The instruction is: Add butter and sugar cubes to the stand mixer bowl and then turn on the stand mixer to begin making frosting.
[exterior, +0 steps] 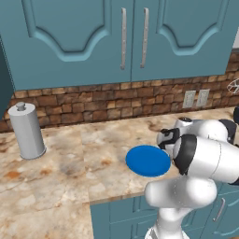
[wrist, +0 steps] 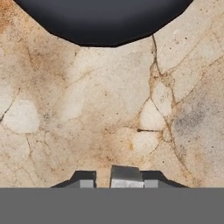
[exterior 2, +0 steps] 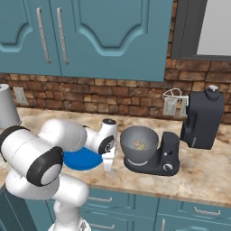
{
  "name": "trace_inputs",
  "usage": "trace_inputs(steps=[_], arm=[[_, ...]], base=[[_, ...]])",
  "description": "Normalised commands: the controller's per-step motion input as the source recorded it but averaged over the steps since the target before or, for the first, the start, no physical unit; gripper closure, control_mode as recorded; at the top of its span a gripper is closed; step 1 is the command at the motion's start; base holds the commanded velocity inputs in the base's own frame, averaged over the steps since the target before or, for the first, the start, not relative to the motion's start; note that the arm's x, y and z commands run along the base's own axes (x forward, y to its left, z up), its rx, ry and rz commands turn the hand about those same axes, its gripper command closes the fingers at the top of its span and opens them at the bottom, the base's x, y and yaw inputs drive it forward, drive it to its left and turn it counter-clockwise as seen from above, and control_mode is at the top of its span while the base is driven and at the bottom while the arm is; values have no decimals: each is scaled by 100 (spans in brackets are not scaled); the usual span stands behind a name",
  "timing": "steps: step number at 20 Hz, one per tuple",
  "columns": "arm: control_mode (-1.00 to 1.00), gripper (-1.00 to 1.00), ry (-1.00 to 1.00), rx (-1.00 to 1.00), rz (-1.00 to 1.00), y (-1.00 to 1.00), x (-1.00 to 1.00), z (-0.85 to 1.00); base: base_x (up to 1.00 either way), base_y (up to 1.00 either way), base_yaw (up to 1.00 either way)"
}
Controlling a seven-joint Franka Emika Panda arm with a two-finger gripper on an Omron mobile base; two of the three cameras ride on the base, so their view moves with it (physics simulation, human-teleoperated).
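Two things decide my next move: the dark charcoal-black stand mixer [exterior 2: 198,124] with its deep grey metal bowl [exterior 2: 139,143] stands just right of my gripper [exterior 2: 107,164], which hangs over bare marbled tan tabletop [wrist: 109,109] by the round blue plate [exterior 2: 80,159]. Something yellowish lies inside the bowl; I judge it butter, but can't confirm. Through the hand camera the fingertips [wrist: 126,175] sit nearly together, with a small greyish-white block between them. Brick backsplash and teal cabinets lie beyond.
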Motion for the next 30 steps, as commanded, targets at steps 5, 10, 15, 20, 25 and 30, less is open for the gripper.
trace_inputs(steps=[5, 10, 15, 20, 25, 30], arm=[[-100, 100, 1, 0, 0, 13, -1, -20], [-100, 100, 4, 0, 0, 0, -9, -10], [-100, 100, -10, 0, -1, -2, -64, 16], [-100, 100, -14, -3, 0, 0, -57, 53], [-100, 100, -14, -6, 0, 0, -47, 71], [-100, 100, -7, -5, 0, -8, -25, 74]], base=[[0, 0, 0], [0, 0, 0], [0, 0, 0], [0, 0, 0], [0, 0, 0], [0, 0, 0]])
